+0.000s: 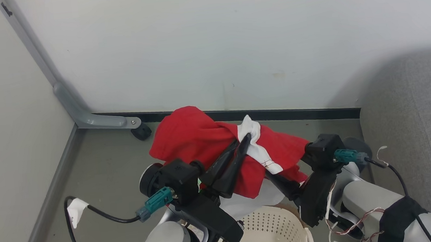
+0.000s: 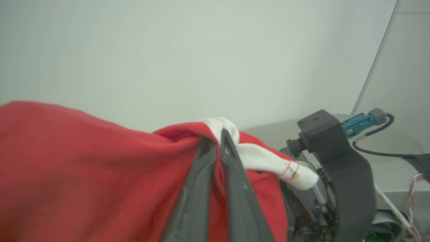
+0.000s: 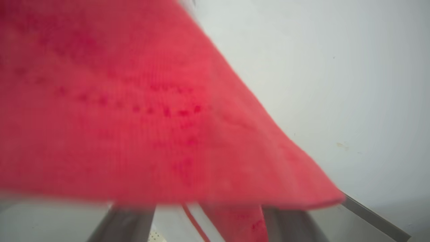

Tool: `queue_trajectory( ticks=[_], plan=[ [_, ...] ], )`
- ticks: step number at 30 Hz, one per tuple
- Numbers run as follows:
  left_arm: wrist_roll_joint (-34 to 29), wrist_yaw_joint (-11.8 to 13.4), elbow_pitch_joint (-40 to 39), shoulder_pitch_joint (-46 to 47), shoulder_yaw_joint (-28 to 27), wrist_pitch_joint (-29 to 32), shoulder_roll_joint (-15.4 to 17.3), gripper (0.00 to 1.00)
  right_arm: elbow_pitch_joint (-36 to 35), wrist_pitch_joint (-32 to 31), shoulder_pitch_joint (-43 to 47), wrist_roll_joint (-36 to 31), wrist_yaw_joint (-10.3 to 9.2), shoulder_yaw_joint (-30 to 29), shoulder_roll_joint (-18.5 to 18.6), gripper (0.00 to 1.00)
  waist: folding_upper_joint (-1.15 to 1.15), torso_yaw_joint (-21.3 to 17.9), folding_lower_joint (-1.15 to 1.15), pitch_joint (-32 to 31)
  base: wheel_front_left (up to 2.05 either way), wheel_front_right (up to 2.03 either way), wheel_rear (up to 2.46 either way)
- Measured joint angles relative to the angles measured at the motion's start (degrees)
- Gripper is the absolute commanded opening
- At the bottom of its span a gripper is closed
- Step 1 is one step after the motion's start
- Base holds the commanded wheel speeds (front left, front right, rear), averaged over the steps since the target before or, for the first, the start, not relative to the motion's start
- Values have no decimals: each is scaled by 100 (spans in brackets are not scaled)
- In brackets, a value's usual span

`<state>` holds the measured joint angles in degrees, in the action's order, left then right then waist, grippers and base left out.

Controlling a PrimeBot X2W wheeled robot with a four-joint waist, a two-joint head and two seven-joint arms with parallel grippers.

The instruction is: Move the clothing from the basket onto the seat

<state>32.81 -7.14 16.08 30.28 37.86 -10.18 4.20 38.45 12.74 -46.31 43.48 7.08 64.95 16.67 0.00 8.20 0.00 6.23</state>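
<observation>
Bright red fabric garment draped before the right wrist lens, held above the cream-white perforated plastic basket, left end effector clenched on its white band, right end effector under cloth, grip unclear, grey woven sofa at right.

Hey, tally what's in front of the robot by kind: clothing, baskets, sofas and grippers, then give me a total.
clothing: 1
basket: 1
sofa: 1
grippers: 2 (left gripper, right gripper)
Total: 5
</observation>
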Motion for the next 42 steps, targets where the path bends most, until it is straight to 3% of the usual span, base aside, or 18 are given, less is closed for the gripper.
queue_trajectory(
  ticks=[12,22,23,24,42],
  plan=[
    [98,0,12,8,37,8,10,0,568,99,-201,372,0,-2,-190,100,0,43,0,68,0,0,0],
    [202,0,43,97,103,7,24,0,594,149,-404,447,0,374,-281,100,0,45,1,75,0,0,0],
    [202,0,44,106,103,7,23,0,588,151,-407,448,0,414,-283,25,0,44,0,72,0,0,0],
    [203,0,47,107,105,7,23,0,588,152,-414,450,0,446,-287,0,0,43,0,68,0,0,0],
    [229,12,190,80,-25,-36,152,0,172,152,-318,784,0,427,-129,0,0,-86,0,40,0,0,0]
  ],
)
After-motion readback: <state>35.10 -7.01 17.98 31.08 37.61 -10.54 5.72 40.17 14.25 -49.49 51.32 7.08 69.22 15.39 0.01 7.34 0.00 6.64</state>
